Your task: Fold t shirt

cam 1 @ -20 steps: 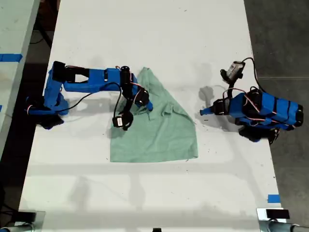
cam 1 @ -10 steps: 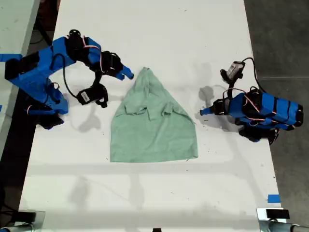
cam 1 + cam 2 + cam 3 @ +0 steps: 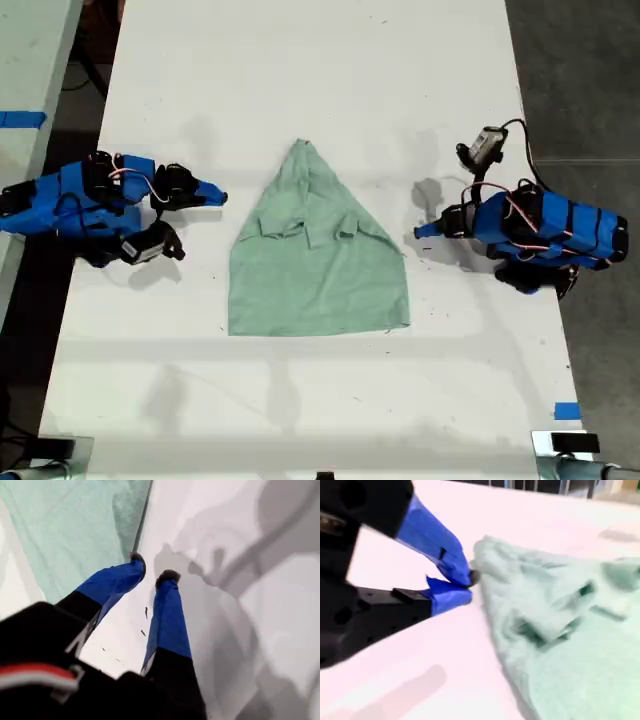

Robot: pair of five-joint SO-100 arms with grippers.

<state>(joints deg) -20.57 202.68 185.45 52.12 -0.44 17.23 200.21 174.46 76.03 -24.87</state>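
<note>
Blue printed arms [image 3: 545, 228], black servos, red-white wires; blue-taped end effector fingers [image 3: 167, 620].

light: bright, even, pretty much overhead
shadows: soft grey ones beside both arms on the table [image 3: 300, 70]
glare: second wrist view washed out, pinkish
blur: both wrist views soft, exterior sharp

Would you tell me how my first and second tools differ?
My first tool has its jaws apart; my second tool has them drawn together. The first sits at the exterior view's right of the pale mint-green cloth t shirt, the second at its left. Both are blue, holding nothing.
</note>
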